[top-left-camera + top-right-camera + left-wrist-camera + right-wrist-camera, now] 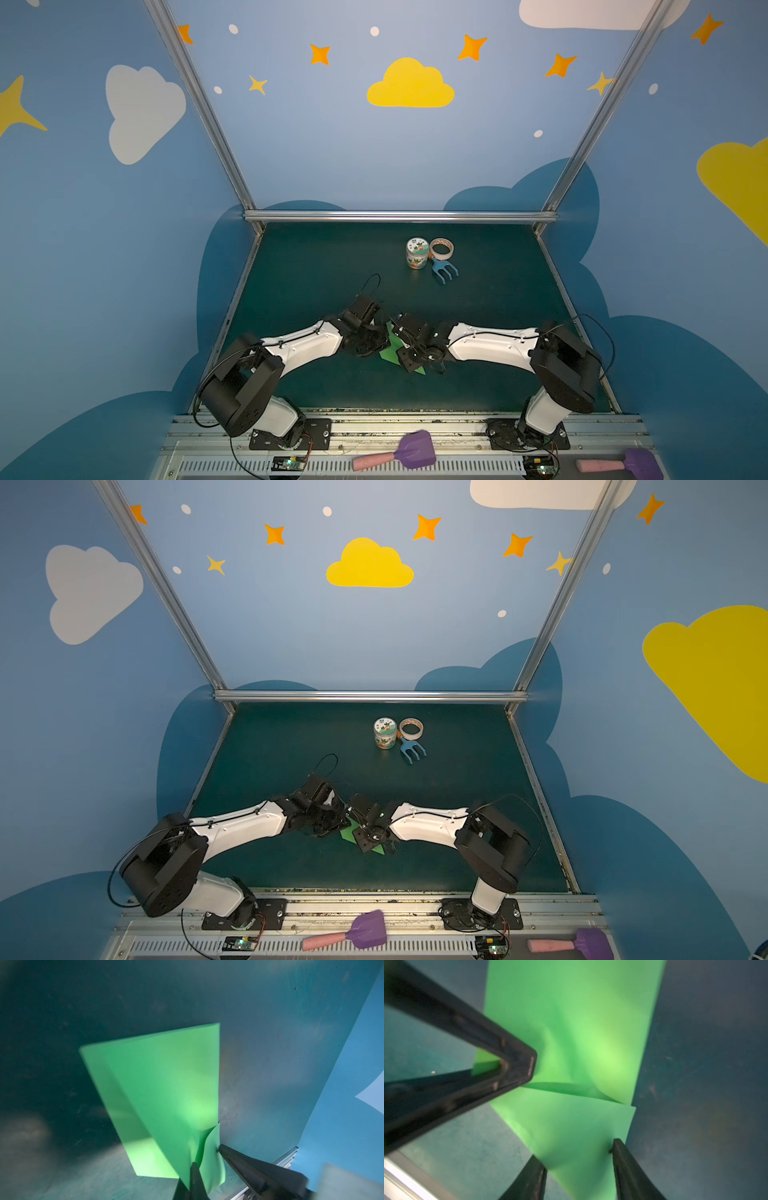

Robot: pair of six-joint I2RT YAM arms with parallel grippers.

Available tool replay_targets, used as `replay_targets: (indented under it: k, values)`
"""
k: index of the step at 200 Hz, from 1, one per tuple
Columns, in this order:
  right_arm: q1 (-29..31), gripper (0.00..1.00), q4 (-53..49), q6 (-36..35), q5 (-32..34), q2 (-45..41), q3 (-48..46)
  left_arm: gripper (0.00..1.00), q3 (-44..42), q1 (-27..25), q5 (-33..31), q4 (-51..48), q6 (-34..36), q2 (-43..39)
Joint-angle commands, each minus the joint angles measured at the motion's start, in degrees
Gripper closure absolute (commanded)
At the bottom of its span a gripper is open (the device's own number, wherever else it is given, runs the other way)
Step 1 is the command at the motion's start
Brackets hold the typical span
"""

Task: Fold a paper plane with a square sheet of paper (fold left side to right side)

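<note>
- Evidently mid-fold: the left claw [206, 1154] is pressed together on one curled corner of the paper [166, 1084], probably anchoring it so it cannot slide on the worktop [332, 270].
- The right claw [577, 1149] stands spread, astride a tapering part of the paper, with the left claw's tip just ahead of it (likely poised to lift or flatten a flap).
- Counted: two claws with one paper between them; one jar [417, 252], one tape roll [441, 257] and one blue rake [445, 270], well beyond both claws.
</note>
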Motion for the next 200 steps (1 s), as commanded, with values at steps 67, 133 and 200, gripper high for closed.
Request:
replay_targets:
  k: [67, 133, 200]
  values:
    - [1.68, 0.67, -1.63, 0.17, 1.91, 1.06, 0.92, 0.96, -0.44, 0.36, 0.20, -0.33, 1.02, -1.46]
    - [3.69, 0.83, -1.54, 1.04, 2.42, 1.86, 0.27, 0.96, -0.32, 0.71, 0.41, -0.51, 1.58, -1.02]
    - [3.79, 0.81, -1.28, 2.01, 3.25, 2.13, -1.29, 0.96, -0.37, 0.83, 0.28, -0.85, 1.88, -1.46]
